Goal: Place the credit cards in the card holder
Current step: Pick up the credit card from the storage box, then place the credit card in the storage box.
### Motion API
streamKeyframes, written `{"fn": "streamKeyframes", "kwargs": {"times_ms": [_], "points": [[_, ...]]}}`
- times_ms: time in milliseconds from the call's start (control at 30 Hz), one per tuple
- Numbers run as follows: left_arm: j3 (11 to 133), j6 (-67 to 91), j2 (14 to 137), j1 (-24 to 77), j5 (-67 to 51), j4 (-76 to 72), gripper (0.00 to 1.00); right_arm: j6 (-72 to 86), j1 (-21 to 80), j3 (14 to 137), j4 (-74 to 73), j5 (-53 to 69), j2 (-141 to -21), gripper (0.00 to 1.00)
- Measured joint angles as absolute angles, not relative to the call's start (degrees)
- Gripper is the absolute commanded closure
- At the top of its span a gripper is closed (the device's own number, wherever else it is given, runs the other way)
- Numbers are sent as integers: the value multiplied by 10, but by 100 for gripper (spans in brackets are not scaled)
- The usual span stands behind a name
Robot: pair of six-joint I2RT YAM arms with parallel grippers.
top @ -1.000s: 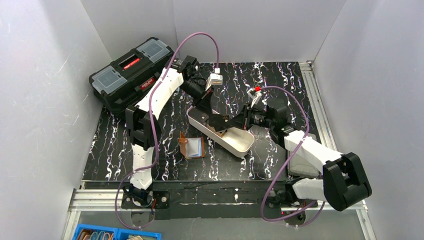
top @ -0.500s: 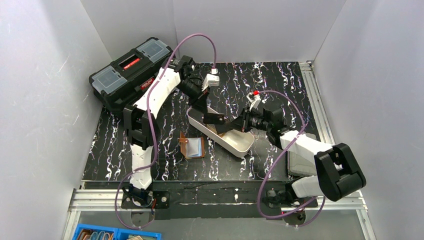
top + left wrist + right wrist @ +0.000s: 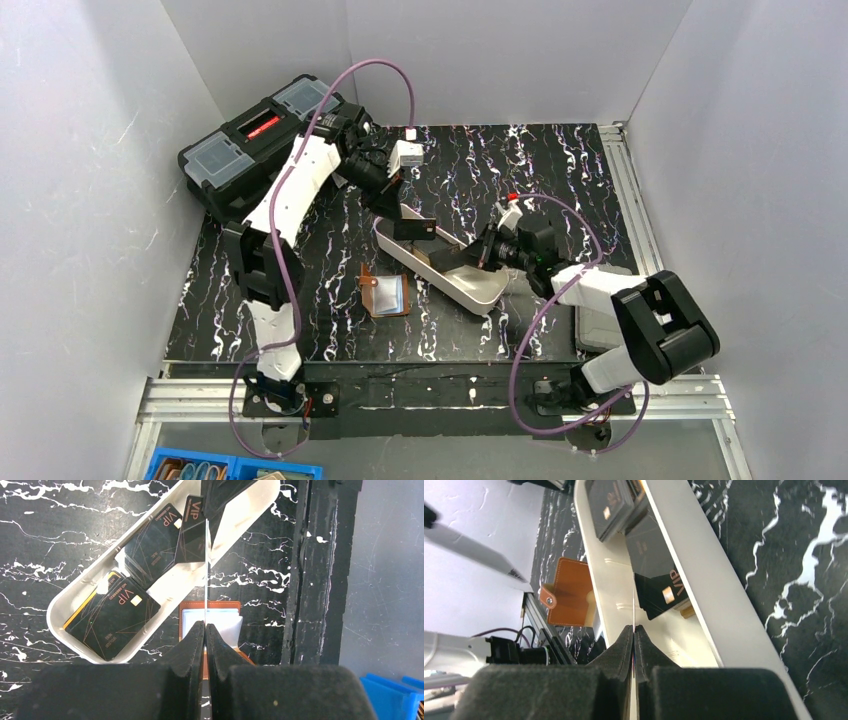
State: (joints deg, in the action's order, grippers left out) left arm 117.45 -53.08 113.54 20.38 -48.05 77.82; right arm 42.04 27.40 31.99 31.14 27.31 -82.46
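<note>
The white oblong tray lies slantwise mid-table with several black credit cards inside. My left gripper hangs over its far end, shut on one card, which shows edge-on in the left wrist view above the fingertips. My right gripper reaches into the tray's near end and is shut on another card, also edge-on. The brown card holder lies open on the table just left of the tray, blue-grey lining up, its snap tab visible.
A big black toolbox stands at the back left, close behind the left arm. A grey flat pad lies under the right arm. A blue bin sits below the table's front rail. White walls enclose three sides.
The left arm swung back and left, carrying its card higher over the tray. The right gripper moved down into the tray and closed on a card.
</note>
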Motion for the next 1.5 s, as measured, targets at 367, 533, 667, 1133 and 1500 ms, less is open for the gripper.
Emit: {"fn": "streamKeyframes", "kwargs": {"times_ms": [367,533,667,1133,1500], "points": [[1121,-504,1073,205,-493,767,100,572,351,289,389,121,-865,92],[1093,-495,1050,205,-495,761,100,611,353,277,448,121,-884,99],[1083,-491,1034,205,-496,758,100,641,346,262,517,140,-907,99],[1083,-488,1025,205,-500,755,100,731,331,253,666,143,-938,98],[1083,-486,1023,205,-500,754,100,711,340,256,511,67,-865,70]]}}
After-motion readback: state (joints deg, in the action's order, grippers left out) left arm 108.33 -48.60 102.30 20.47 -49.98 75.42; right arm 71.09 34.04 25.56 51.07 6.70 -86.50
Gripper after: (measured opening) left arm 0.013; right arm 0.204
